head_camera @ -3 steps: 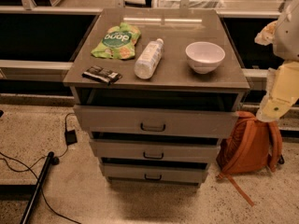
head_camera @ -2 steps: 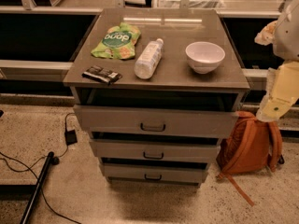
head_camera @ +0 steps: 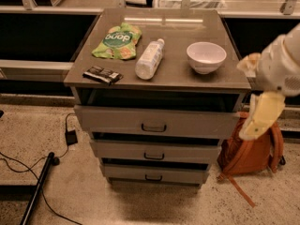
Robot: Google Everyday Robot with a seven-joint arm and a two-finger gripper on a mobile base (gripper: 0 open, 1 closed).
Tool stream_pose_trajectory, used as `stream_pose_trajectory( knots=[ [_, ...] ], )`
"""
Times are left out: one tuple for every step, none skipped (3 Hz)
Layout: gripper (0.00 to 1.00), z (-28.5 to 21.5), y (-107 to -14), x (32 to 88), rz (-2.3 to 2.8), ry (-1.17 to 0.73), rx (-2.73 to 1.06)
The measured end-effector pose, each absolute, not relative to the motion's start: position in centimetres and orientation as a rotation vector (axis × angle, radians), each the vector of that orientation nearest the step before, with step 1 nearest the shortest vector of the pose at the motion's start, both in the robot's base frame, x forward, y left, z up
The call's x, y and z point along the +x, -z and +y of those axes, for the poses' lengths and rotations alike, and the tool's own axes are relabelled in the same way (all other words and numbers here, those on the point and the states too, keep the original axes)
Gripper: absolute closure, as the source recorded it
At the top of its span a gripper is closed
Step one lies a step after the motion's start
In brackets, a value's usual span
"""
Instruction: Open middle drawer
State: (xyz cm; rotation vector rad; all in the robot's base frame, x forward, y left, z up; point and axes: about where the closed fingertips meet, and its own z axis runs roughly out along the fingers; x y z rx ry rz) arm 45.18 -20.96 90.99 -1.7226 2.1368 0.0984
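The middle drawer (head_camera: 192,152) is a wide, shallow grey drawer with a small dark loop handle (head_camera: 153,156). It is the second of three in the grey cabinet and looks shut, or nearly so. The taller top drawer (head_camera: 197,123) sits above it and the lowest drawer (head_camera: 183,175) below. My gripper (head_camera: 255,125), a cream part hanging from the white arm (head_camera: 281,64), is to the right of the cabinet at top-drawer height. It is well apart from the handle and touches nothing.
On the cabinet top (head_camera: 176,78) lie a green snack bag (head_camera: 117,41), a white bottle on its side (head_camera: 149,59), a white bowl (head_camera: 206,56) and a dark bar (head_camera: 102,75). An orange backpack (head_camera: 248,153) stands right of the cabinet. Cables and a black pole (head_camera: 37,186) lie at floor left.
The arm and gripper have moved a little to the left and down, closer to the cabinet's right side. The drawers and the things on top have not moved.
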Motion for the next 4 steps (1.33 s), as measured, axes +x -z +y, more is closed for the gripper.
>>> stream_pose_trajectory(
  knots=[
    [0.00, -22.6, -81.3, 43.7, 2.128, -0.259, -1.651],
    [0.00, -24.0, -74.7, 43.9, 2.082, -0.315, -1.573],
    [0.00, -24.4, -73.8, 44.3, 2.068, -0.306, -1.564],
    [0.00, -23.4, -71.3, 45.0, 2.096, -0.295, -1.583]
  ],
)
